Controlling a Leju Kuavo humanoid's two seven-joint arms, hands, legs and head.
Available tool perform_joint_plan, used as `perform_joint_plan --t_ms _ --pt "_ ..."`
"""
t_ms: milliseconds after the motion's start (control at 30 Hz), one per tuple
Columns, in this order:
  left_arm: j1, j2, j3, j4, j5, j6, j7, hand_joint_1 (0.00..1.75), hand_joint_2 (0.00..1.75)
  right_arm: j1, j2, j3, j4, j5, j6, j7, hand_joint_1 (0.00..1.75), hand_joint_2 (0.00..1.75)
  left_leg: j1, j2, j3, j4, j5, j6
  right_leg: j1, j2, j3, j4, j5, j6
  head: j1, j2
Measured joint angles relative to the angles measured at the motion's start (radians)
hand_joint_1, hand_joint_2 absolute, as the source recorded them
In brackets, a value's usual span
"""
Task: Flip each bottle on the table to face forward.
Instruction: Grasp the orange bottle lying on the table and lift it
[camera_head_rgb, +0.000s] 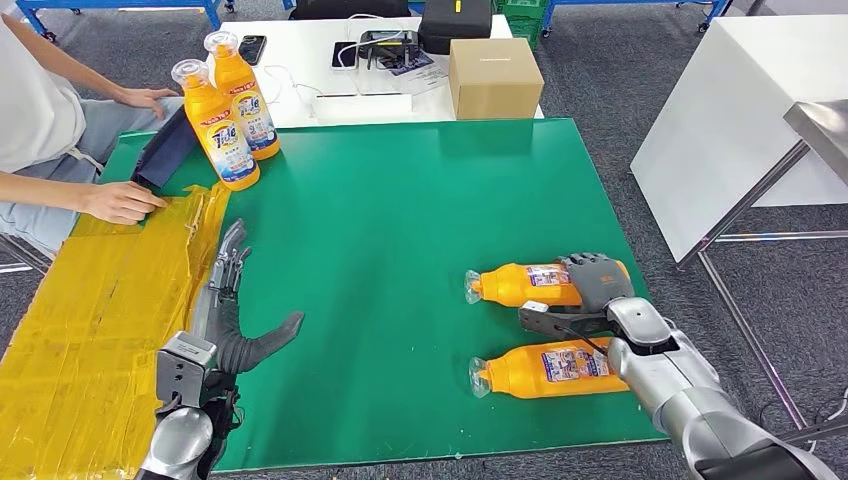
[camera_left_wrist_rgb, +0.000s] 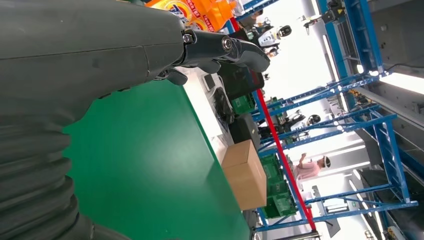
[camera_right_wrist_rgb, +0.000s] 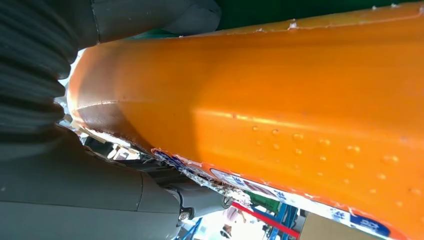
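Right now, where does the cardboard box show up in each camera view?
Head view: the cardboard box sits on the white table just beyond the far edge of the green mat, right of centre.
Left wrist view: the same box lies against the green mat's edge, past the left hand.
Right wrist view: a tan corner beside the held bottle may be it; I cannot tell.
Shared landmark: the green mat.
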Motion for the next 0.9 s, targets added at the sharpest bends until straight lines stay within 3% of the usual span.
perform_joint_plan --t_ms 333,400,500,600,667,767,900 --pt "0.001 -0.001 0.0 0.0 0.001 -0.001 0.001 0.0 1.75 0.001 0.003 0.0 0.002 0.001 -0.009 0.002 1.75 1.75 0.0 0.0 0.0 0.0 0.0 0.0 0.0 0.0 0.0 0.0 0.0 0.0 0.0 0.0" --pt "0.001 -0.001 0.0 0.0 0.002 -0.007 0.005 0.0 1.75 0.007 0.005 -0.001 0.0 -0.006 -0.051 0.009 1.75 1.75 0.0 0.0 0.0 0.0 0.0 0.0 0.0 0.0 0.0 0.0 0.0 0.0 0.0 0.0" --pt "0.001 -0.001 0.0 0.0 0.003 -0.027 0.033 0.0 1.75 0.045 0.019 -0.026 -0.024 -0.052 -0.197 0.019 1.75 1.75 0.0 -0.001 -0.001 0.0 0.0 0.0 0.0 0.0 0.0 0.0 0.0 0.0 0.0 0.0" --pt "-0.001 -0.001 -0.005 0.0 0.003 -0.047 0.062 0.0 1.75 0.112 0.058 -0.105 -0.109 -0.18 -0.357 -0.038 1.75 1.75 0.0 -0.001 -0.003 0.0 0.0 0.0 0.0 0.0 -0.002 0.001 0.0 0.0 0.0 0.0" --pt "-0.004 -0.001 -0.014 0.0 0.005 -0.053 0.072 0.0 1.75 0.158 0.092 -0.171 -0.199 -0.283 -0.413 -0.102 1.75 1.75 0.001 -0.002 -0.004 0.0 0.0 0.0 0.001 -0.001 -0.002 0.001 0.0 0.0 0.0 0.0" --pt "-0.011 -0.001 -0.031 0.001 0.022 -0.067 0.099 0.0 1.75 0.22 0.148 -0.26 -0.351 -0.42 -0.427 -0.19 1.75 1.75 0.001 -0.002 -0.006 0.0 0.0 0.0 0.001 -0.001 -0.005 0.001 0.0 0.0 0.0 0.0" --pt "-0.031 0.0 -0.049 0.035 0.086 -0.11 0.163 0.0 1.75 0.28 0.223 -0.325 -0.501 -0.628 -0.368 -0.285 1.75 1.75 0.001 -0.001 -0.007 0.0 0.0 0.0 0.001 -0.001 -0.006 0.001 0.0 0.0 0.0 0.0"
